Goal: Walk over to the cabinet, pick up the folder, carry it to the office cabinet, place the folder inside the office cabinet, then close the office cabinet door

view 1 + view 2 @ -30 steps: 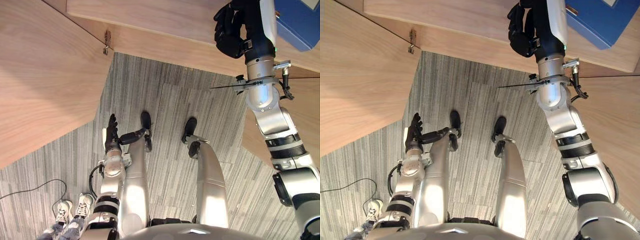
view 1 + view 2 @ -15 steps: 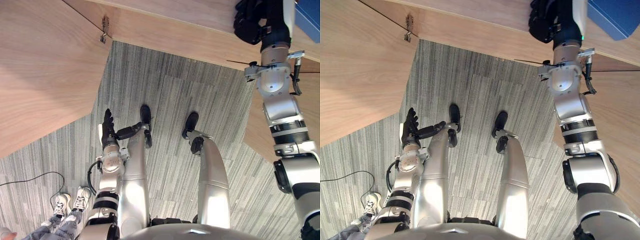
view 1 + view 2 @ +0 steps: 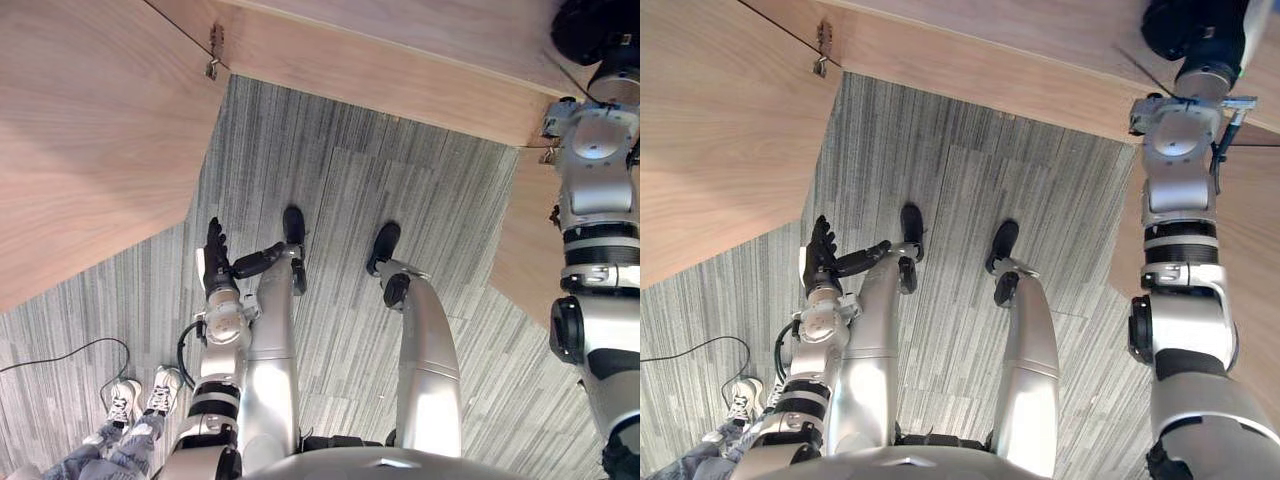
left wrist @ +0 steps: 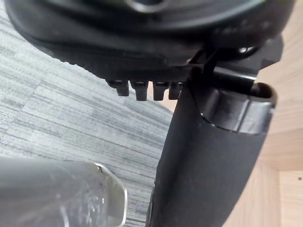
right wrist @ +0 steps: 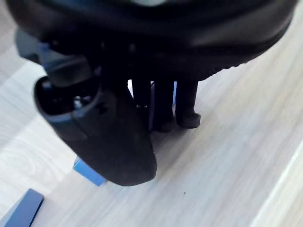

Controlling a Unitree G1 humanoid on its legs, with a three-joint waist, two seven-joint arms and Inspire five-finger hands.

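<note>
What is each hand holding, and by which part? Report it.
Left hand hangs open, holding nothing. Right hand is at the blue folder on the cabinet shelf, holding nothing.

Wood cabinet shelf [image 5: 227, 189]: blue folder [image 5: 88, 173] lying flat. Grey carpet floor [image 3: 350, 180]: person's shoes [image 3: 163, 385].

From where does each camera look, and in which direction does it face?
Left eye view: on the head, facing down at the carpet between the wooden cabinet's open doors; left hand low, right hand reaching in at the cabinet shelf.
Right eye view: beside it, same scene.
Left wrist view: on the left wrist, along its hand toward carpet.
Right wrist view: on the right wrist, along its hand onto wood bearing the blue folder.
Both eye views share both hands and a person's shoe.
</note>
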